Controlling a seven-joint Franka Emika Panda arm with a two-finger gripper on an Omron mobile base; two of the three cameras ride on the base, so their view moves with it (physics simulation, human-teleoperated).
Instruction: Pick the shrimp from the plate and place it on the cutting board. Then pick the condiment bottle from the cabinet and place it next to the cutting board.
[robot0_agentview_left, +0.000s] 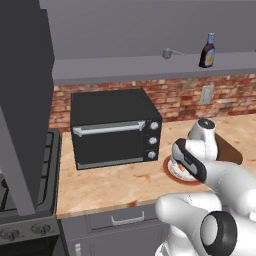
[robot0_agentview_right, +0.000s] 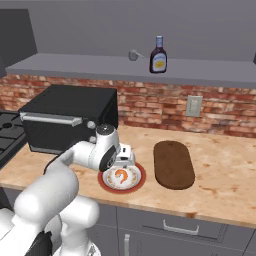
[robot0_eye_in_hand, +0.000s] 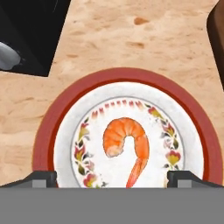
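Orange-pink shrimp (robot0_eye_in_hand: 127, 146) lies at lower centre of the hand view, mid-plate (robot0_eye_in_hand: 52, 118). I hold the pincer (robot0_eye_in_hand: 112, 178) wide above it, tips straddling, nothing gripped. I judge it light, soft and slippery; I would grip across the thick curled body, not the tail.
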